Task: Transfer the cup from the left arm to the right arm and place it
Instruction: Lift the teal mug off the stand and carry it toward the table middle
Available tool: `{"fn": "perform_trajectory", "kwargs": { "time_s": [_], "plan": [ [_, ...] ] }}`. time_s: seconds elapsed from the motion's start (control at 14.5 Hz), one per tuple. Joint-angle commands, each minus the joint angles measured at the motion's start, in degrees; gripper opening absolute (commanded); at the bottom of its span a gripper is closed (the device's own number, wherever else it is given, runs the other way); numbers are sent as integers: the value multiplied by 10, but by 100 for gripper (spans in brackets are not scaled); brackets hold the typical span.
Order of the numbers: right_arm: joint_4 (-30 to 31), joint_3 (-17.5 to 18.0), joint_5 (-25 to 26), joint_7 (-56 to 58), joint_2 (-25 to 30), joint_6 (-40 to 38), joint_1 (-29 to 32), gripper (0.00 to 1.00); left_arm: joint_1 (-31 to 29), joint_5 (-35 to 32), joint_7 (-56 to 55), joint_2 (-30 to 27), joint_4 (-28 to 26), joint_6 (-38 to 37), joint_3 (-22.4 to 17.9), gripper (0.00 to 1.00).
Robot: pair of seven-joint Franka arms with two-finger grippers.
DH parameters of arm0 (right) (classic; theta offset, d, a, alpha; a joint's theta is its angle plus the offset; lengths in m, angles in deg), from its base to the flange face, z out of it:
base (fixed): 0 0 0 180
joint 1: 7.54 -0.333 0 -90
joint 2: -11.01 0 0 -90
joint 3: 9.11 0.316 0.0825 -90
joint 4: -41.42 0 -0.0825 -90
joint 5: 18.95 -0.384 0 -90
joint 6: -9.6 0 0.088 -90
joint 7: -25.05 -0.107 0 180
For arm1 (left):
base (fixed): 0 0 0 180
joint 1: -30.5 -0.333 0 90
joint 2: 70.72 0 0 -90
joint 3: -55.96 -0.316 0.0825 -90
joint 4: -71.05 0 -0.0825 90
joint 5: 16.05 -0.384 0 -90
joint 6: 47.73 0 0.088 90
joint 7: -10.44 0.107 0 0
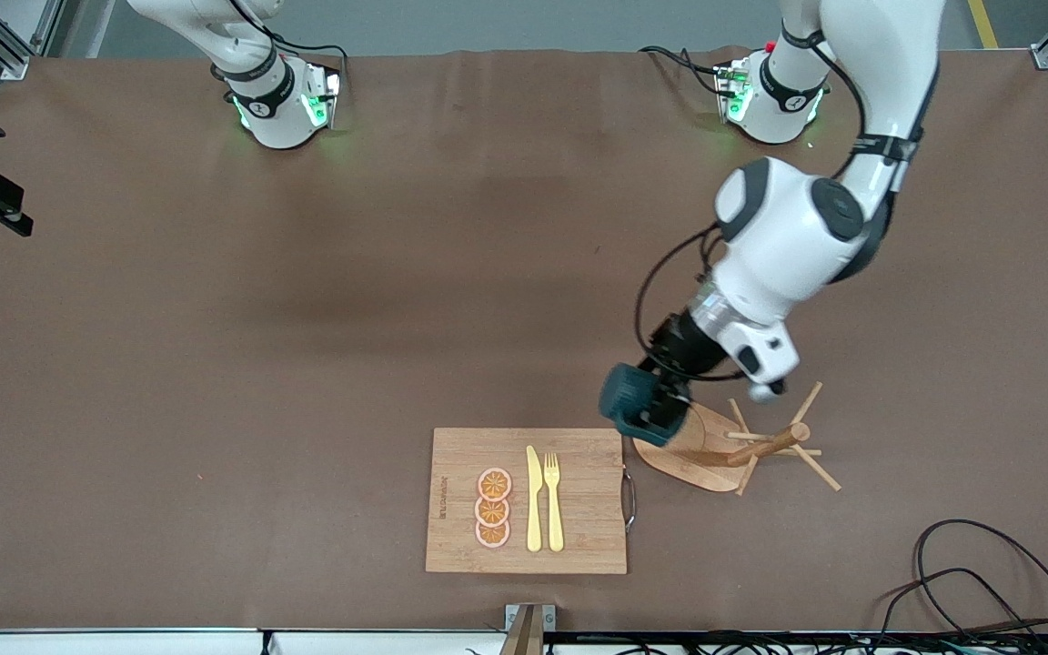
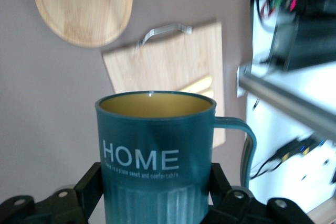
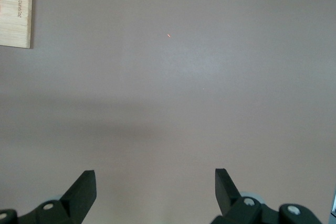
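In the front view, the left gripper (image 1: 649,411) held the cup (image 1: 626,398) in the air over the edge of the wooden rack base (image 1: 690,448), beside the bamboo cutting board (image 1: 526,500) that bore a yellow knife (image 1: 534,498), a fork (image 1: 553,500) and orange slices (image 1: 493,508).

In the left wrist view, the black fingers (image 2: 89,187) pinched the cup's ribbed lower wall; the cup (image 2: 155,156) was smooth teal, cylindrical, ochre inside, with a side handle.

In the right wrist view, the waiting right gripper (image 3: 155,188) hung with fingers spread over the bare brown table (image 3: 184,77).
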Motion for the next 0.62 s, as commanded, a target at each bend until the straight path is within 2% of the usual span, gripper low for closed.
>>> {"fn": "perform_trajectory", "kwargs": {
  "time_s": [0.0,0.21,0.35,0.48,0.55],
  "plan": [
    [0,3,-6,6,1,-2,6,100,69,-98,-47,17,28,-6,-8,60],
    [0,3,-9,6,-1,-2,9,100,143,-265,-131,88,103,-6,-11,60],
    [0,2,-16,6,0,-2,11,100,189,-350,-172,142,150,-6,-24,58],
    [0,2,-16,6,0,-2,12,100,250,-419,-192,190,184,-7,-64,58],
    [0,2,-16,6,0,-2,12,100,290,-433,-192,210,194,-7,-100,58]
  ]
}}
